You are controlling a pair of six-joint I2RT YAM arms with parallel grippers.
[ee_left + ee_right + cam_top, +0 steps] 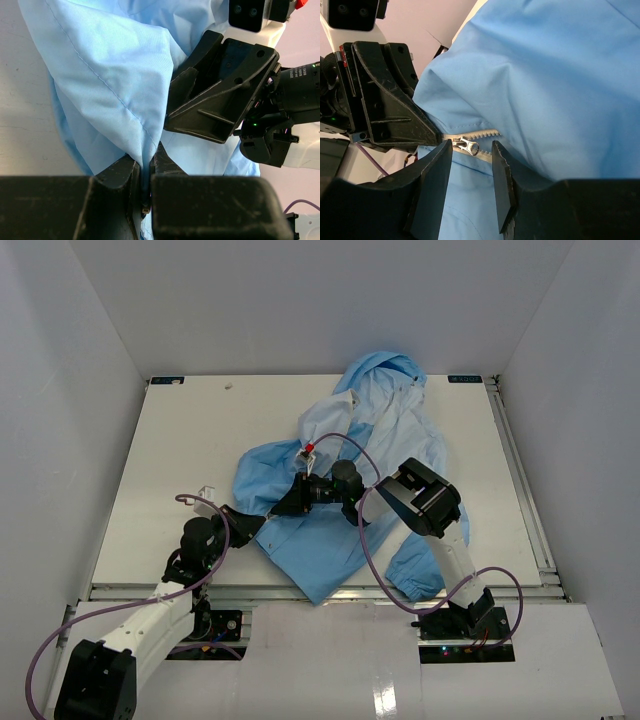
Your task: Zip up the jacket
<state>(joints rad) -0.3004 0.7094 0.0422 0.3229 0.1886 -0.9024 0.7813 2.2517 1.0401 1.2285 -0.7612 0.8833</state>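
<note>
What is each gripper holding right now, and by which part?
The left gripper pinches the jacket by a fabric fold at the end of the zipper. The right gripper holds nothing: its jaws stand open on either side of the zipper pull.

White arms (150, 625), black joints (200, 540), scuffed black fingers (430, 190), purple cables (360, 535), perhaps a red tag (310, 449).

A white table (170, 460) stands between pale grey walls (60, 370). Small blue tabs (168, 380) mark its far corners (left and right alike).
</note>
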